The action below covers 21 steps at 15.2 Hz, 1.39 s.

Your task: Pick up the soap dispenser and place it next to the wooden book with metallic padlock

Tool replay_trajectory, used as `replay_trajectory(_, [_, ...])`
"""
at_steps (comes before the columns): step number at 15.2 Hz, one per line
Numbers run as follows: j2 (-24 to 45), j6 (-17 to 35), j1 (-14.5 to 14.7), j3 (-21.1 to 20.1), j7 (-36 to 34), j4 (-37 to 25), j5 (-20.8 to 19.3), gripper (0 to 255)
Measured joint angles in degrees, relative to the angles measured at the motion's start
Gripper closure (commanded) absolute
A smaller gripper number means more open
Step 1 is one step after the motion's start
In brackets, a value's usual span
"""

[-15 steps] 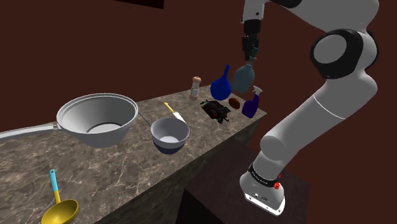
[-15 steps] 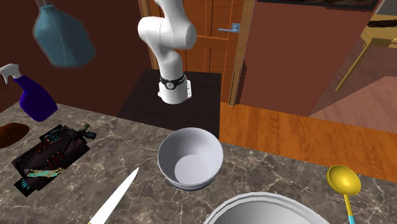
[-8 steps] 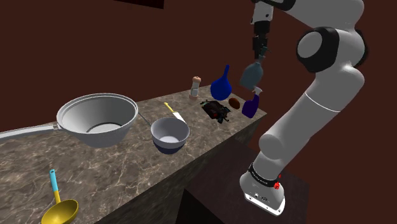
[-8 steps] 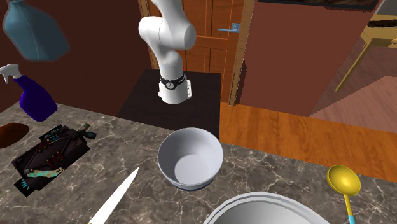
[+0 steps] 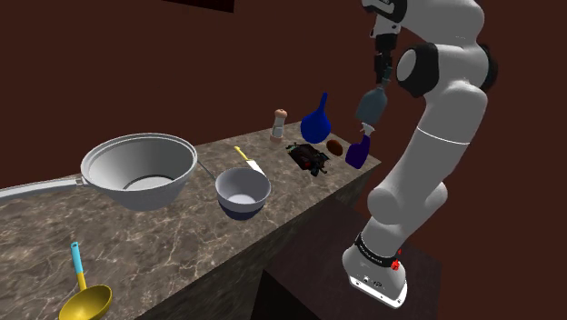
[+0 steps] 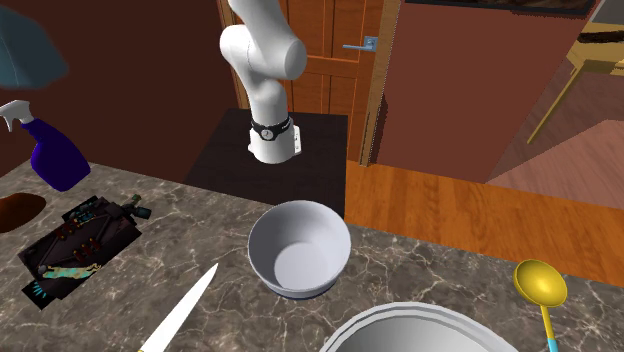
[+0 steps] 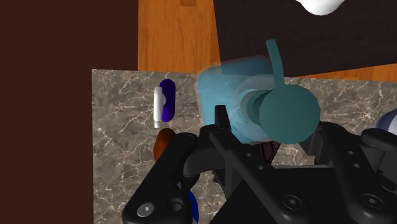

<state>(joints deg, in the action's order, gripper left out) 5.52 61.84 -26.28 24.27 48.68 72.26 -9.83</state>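
Note:
My gripper [image 5: 382, 78] is shut on the neck of a teal soap dispenser [image 5: 373, 104], which hangs tilted in the air above the counter's far end. From the hand, the dispenser [image 7: 236, 95] sits clasped between the fingers [image 7: 221, 128], its round pump head toward the camera. In the second exterior view the dispenser [image 6: 26, 52] is at the upper left corner. Below it a dark flat book [image 5: 309, 157] with red and teal marks lies on the marble counter [image 5: 182, 245]. That book [image 6: 78, 241] lies near the second exterior view's left edge.
A purple spray bottle [image 5: 357, 150] and a brown object [image 5: 335, 146] stand beside the book, with a blue vase [image 5: 316, 122] and a shaker [image 5: 279, 125] behind. A white bowl [image 5: 243, 191], knife [image 5: 247, 160], large pan [image 5: 138, 168] and yellow ladle [image 5: 86, 298] lie further along.
The arm has carried the dispenser toward the shoulder view's right and slightly up, past the spray bottle. In the second exterior view it slid to the upper left corner.

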Motion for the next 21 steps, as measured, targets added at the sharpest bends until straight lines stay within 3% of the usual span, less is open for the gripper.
replay_trajectory(21, [-5.3,16.5,0.3,-0.2,-3.4,21.6,-1.1,255])
